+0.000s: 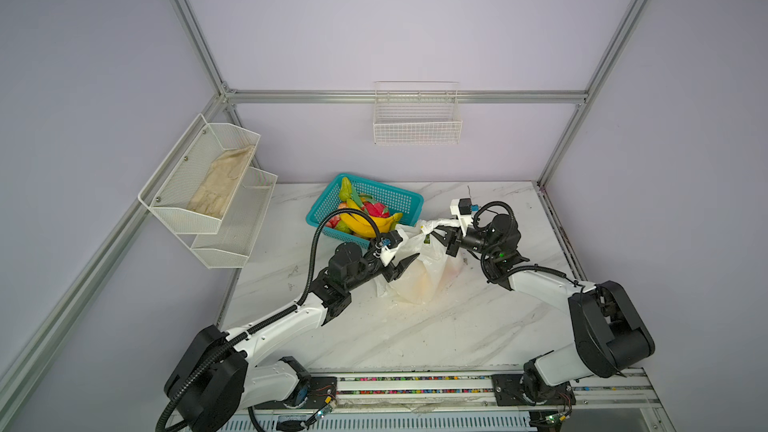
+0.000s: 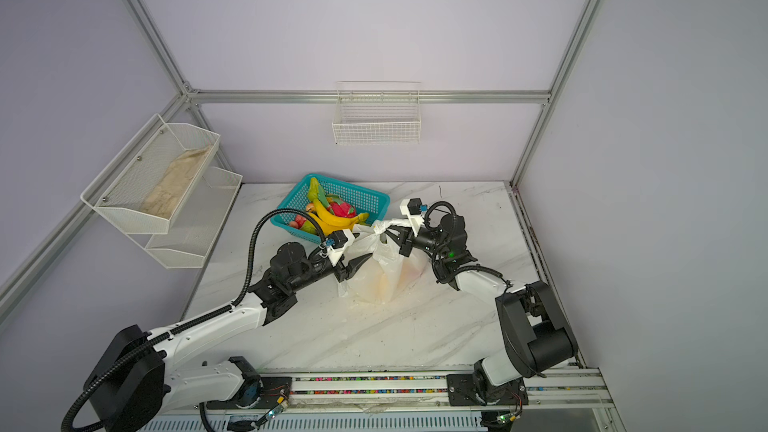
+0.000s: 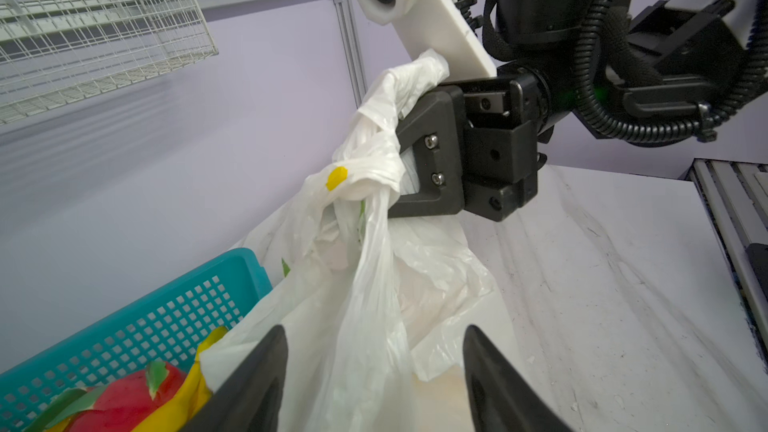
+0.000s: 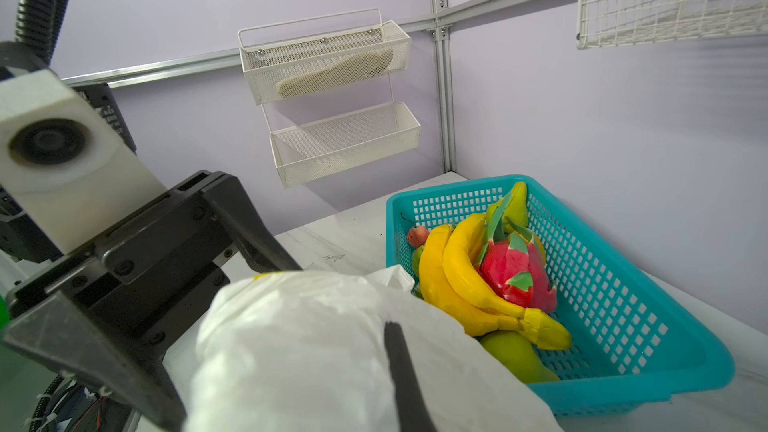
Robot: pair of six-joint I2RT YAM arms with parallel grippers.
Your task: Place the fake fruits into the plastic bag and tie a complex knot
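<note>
The plastic bag (image 1: 419,280) stands mid-table in both top views, and a pale orange shape shows through it. Its handles are twisted into a knot (image 3: 365,176) at the top. My right gripper (image 1: 434,236) is shut on that twisted plastic; in the right wrist view white film wraps its fingers (image 4: 399,367). My left gripper (image 3: 374,367) is open, its fingers (image 3: 257,384) either side of the bag's upper wall without pinching it. More fake fruits (image 1: 361,218) lie in the teal basket: bananas (image 4: 465,284), a dragon fruit (image 4: 515,272), a green pear (image 4: 515,355).
The teal mesh basket (image 1: 399,201) sits just behind the bag, touching it. A two-tier white shelf (image 1: 208,184) hangs on the left wall and a wire basket (image 1: 417,118) on the back wall. The arms' rail (image 1: 415,384) runs along the front edge.
</note>
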